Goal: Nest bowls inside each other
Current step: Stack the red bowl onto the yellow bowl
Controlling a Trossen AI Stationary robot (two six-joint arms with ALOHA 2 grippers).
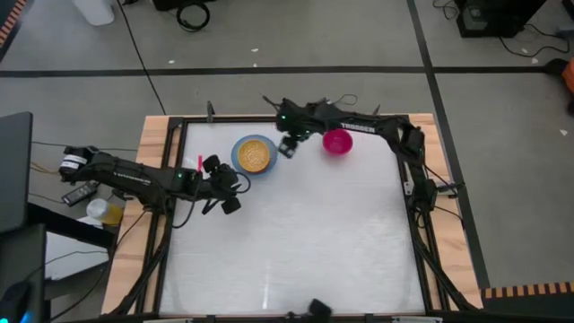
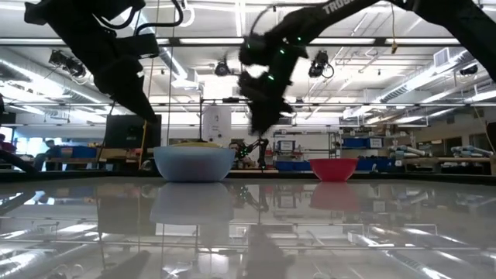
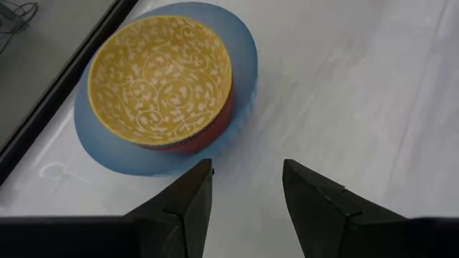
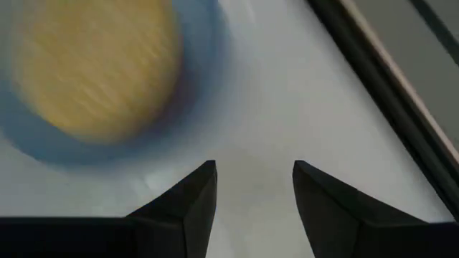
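High view: overhead, straight down, whole table [image 1: 296,242]. Low view: tabletop height, level across into room. Both wrist views: close, angled down past own fingers. All 4 views share light blue bowl [image 1: 254,156] with yellow bowl [image 3: 161,77] inside.

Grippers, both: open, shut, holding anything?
Left gripper: open, empty, near the nested bowls.
Right gripper: open, empty, above the table.

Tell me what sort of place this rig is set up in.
Most likely a large robotics lab or workshop. The low view shows an open ceiling with strip lights and shelving with blue bins behind the table. The high view shows a bare floor marked with dark tape lines.
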